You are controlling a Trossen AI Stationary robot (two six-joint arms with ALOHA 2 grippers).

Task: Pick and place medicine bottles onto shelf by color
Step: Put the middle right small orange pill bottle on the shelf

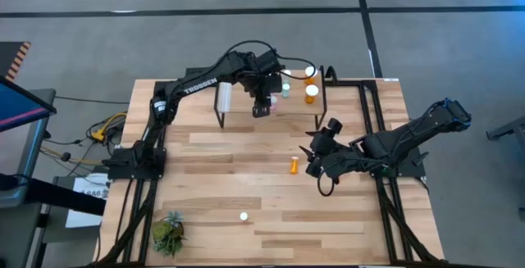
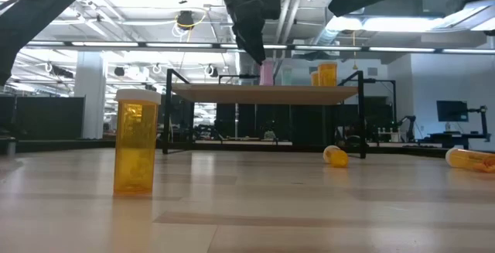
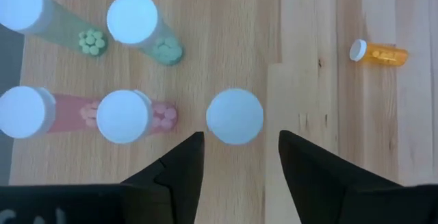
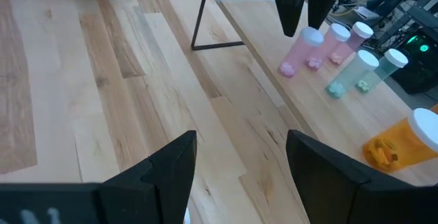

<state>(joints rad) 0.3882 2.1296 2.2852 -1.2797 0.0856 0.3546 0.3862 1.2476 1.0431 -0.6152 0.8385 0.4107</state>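
Observation:
The shelf [image 1: 246, 84] stands at the table's far middle. On it stand pink bottles [image 3: 123, 116], teal bottles [image 3: 133, 20] and two orange bottles [image 1: 311, 93], all upright on their bases. My left gripper [image 3: 239, 142] is open above the shelf, pointing down. Its fingers stand on either side of the white cap of a pink bottle [image 3: 235, 116] without touching it; this bottle also shows in the right wrist view [image 4: 301, 49]. My right gripper [image 4: 239, 155] is open and empty over the table, right of centre [image 1: 314, 149]. A small orange bottle [image 1: 294, 165] lies on its side next to it.
An upright orange bottle [image 2: 135, 141] stands near the table's near edge [image 1: 243, 216]. Another orange bottle [image 2: 472, 158] lies at the right in the low view. A small green plant [image 1: 168, 233] sits at the near left corner. Bare tabletop [image 1: 230, 178] lies between shelf and near edge.

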